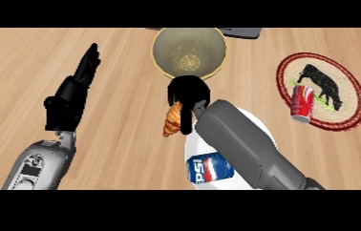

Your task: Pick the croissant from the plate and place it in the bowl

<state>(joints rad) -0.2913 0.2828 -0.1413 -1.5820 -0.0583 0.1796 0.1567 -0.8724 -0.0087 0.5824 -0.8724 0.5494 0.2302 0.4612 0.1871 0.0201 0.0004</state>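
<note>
Now the right hand (187, 92), fingers curled round the croissant (171, 120) hanging just short of the bowl (189, 52) and above the counter beside the plate (261, 130), should carry it forward over the bowl's middle before letting go, while the left hand (70, 99) rests open at left.

Open counter (127, 106) was left between the left hand (70, 96) and the bowl (189, 51), so nothing was blocked there. On the right, space was taken up by the placemat (338, 75) with its red can (302, 102), and the plate (262, 125) was crowded by a blue can (208, 169).
</note>
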